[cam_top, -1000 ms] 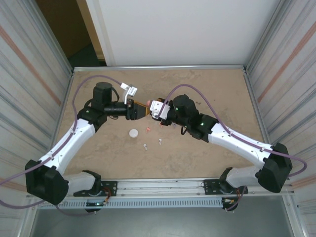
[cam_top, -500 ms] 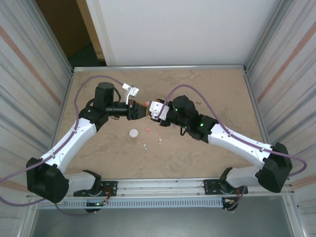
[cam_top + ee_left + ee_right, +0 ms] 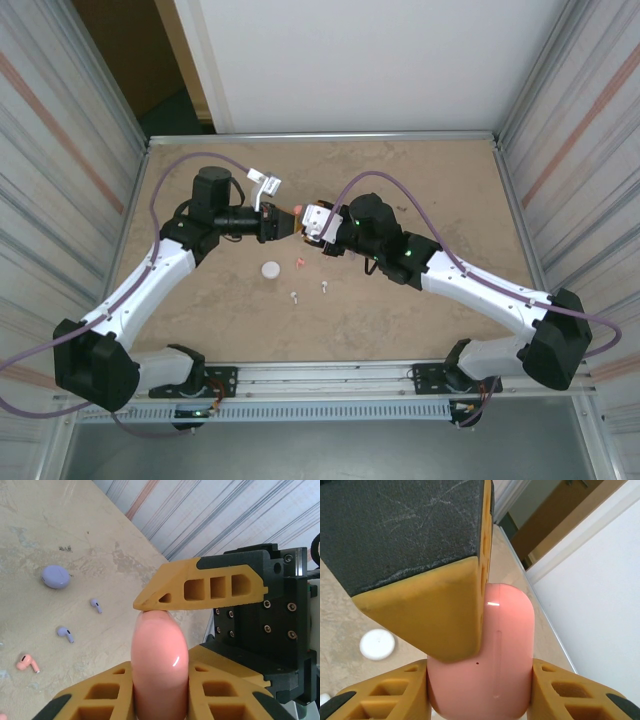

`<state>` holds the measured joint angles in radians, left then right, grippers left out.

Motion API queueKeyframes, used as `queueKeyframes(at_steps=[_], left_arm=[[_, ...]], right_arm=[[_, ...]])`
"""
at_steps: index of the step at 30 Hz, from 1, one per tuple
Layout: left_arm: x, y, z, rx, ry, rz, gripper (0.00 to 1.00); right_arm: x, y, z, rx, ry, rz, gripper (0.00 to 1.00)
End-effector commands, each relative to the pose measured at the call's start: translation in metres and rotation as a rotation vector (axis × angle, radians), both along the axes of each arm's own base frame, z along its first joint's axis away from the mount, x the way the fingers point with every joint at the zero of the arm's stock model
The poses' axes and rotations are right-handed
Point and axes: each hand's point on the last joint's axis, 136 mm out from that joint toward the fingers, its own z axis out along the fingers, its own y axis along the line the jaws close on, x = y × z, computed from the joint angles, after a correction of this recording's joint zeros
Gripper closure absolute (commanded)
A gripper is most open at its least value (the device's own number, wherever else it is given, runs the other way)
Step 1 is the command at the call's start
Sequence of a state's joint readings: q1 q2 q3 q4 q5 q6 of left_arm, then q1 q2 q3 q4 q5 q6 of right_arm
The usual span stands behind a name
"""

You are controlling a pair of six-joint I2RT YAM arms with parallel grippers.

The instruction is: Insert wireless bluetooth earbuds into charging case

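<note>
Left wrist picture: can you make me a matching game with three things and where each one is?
Things:
1. pink case
2. round pale case
3. pink earbud

Places:
A. lying on the table, upper left of the picture
B. lying on the table, bottom left corner
C. clamped in the left gripper, off the table

Pairs: 1-C, 2-A, 3-B

One glossy pink case (image 3: 159,665), one purple case (image 3: 55,576) with two purple earbuds (image 3: 65,633), one pink earbud (image 3: 27,663), one white case (image 3: 270,268) and white earbuds (image 3: 294,296). The fingers (image 3: 210,587) are mustard-yellow, one faced with a scuffed black pad (image 3: 395,530); the arms (image 3: 150,280) are white and black, the cables (image 3: 375,173) purple. The table (image 3: 420,170) is mottled beige; the walls (image 3: 60,110) are grey-striped with an orange-red band.
</note>
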<state>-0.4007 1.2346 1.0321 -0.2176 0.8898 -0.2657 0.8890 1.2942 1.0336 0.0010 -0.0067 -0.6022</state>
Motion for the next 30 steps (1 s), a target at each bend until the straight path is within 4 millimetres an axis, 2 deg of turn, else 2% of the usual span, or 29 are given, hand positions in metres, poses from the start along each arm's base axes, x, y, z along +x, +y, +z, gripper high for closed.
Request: queueKeyframes(at_steps=[1, 3, 7, 14, 17, 23, 30], left_arm=[[-0.005, -0.005, 0.013, -0.02, -0.034, -0.043, 0.83], [-0.006, -0.005, 0.014, -0.021, -0.039, -0.044, 0.87], [-0.009, -0.003, 0.017, -0.023, -0.054, -0.041, 0.92], [-0.01, 0.004, 0.02, -0.041, -0.14, 0.016, 0.99], [-0.012, 0.007, 0.025, -0.076, -0.221, 0.031, 1.0], [-0.015, 0.01, 0.025, -0.134, -0.46, 0.093, 1.0], [-0.029, 0.006, 0.033, -0.203, -0.649, 0.08, 1.0]], right_arm=[[-0.006, 0.01, 0.007, 0.051, 0.013, 0.03, 0.66], [-0.006, 0.01, 0.006, 0.05, 0.021, 0.03, 0.63], [-0.006, 0.006, 0.006, 0.063, 0.067, 0.029, 0.52], [-0.014, -0.013, 0.002, 0.179, 0.245, 0.052, 0.19], [-0.018, -0.023, 0.0, 0.263, 0.343, 0.071, 0.11], [-0.03, -0.041, 0.008, 0.505, 0.539, 0.147, 0.09], [-0.038, -0.043, 0.026, 0.663, 0.613, 0.212, 0.09]])
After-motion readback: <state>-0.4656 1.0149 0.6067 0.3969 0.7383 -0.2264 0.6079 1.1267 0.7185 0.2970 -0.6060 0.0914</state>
